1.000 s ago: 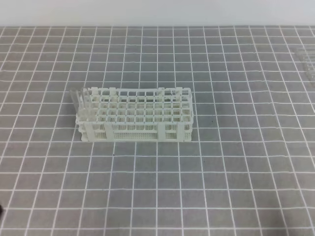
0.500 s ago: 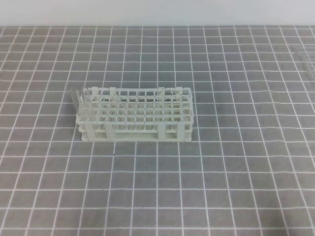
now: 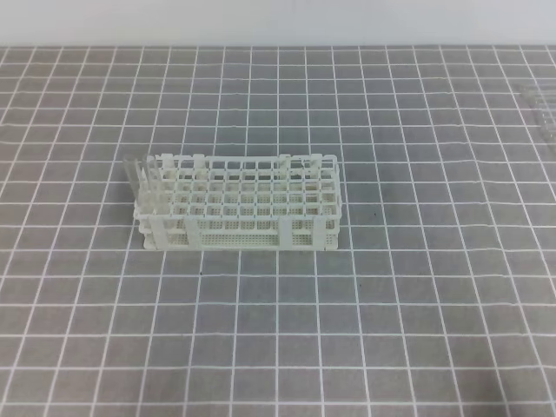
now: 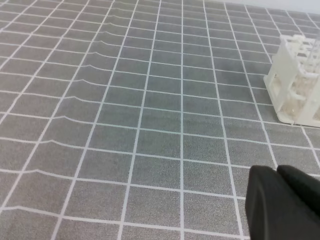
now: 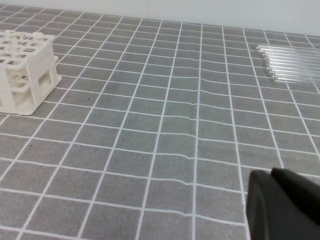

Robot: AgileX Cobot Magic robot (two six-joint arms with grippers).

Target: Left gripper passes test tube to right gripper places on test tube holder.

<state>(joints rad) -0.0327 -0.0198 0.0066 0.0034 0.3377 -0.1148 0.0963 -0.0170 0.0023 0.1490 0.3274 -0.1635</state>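
The white test tube holder (image 3: 239,204) stands left of centre on the grey grid mat. Clear test tubes stand upright at its far left end. Neither gripper shows in the high view. In the left wrist view my left gripper (image 4: 276,172) hangs low over bare mat, black fingers pressed together and empty, with the holder (image 4: 295,80) ahead to its right. My right gripper (image 5: 271,175) is likewise shut and empty over the mat, with the holder (image 5: 25,70) far off to its left.
Several clear glass tubes (image 5: 292,64) lie side by side on the mat at the far right, also seen at the right edge of the high view as glass tubes (image 3: 543,109). A pale wall borders the mat at the back.
A dark bit of the left arm at the lower left edge of the high view one second ago has gone out of frame. The holder and tubes have not moved.
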